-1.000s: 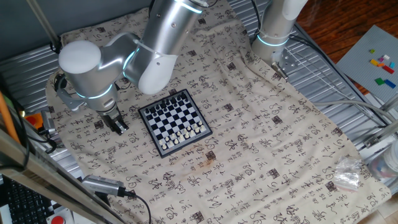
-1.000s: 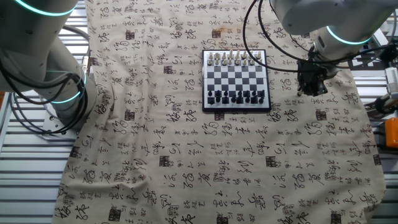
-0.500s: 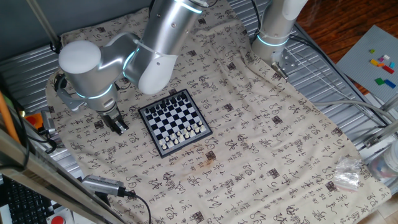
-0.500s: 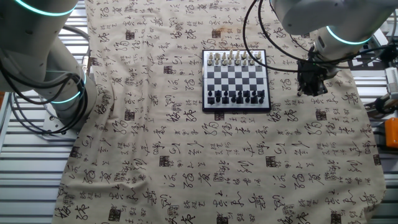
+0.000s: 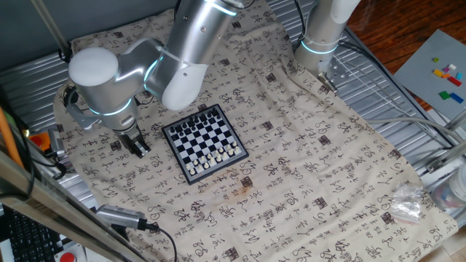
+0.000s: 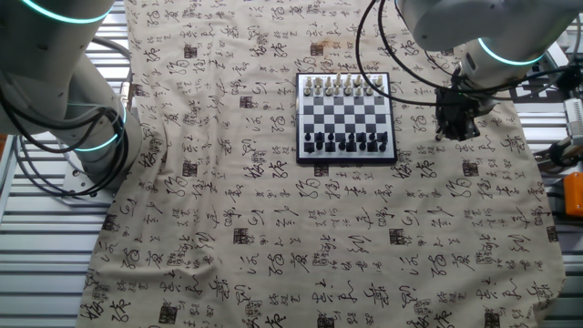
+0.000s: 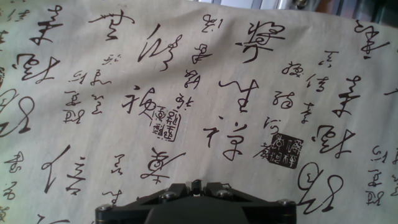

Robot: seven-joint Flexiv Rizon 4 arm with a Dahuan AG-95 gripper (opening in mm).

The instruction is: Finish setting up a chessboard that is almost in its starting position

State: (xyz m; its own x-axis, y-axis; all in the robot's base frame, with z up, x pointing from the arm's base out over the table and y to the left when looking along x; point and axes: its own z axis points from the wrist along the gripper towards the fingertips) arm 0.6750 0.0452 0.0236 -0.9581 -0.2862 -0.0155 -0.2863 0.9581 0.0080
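The chessboard (image 5: 177,133) lies on the printed cloth, with white pieces along its near edge and dark pieces along its far edge. In the other fixed view the board (image 6: 346,111) has white pieces at the top and dark pieces at the bottom. My gripper (image 5: 138,145) hangs low over the cloth just left of the board; in the other fixed view it (image 6: 455,129) is to the board's right. In the hand view the fingers (image 7: 177,190) are nearly closed and hold nothing. That view shows only cloth; the board is out of it.
A second arm's base (image 5: 320,40) stands at the back of the table and shows at the left in the other fixed view (image 6: 86,128). A brown stain (image 5: 244,188) marks the cloth near the board. A clear plastic bag (image 5: 406,207) lies at the right edge.
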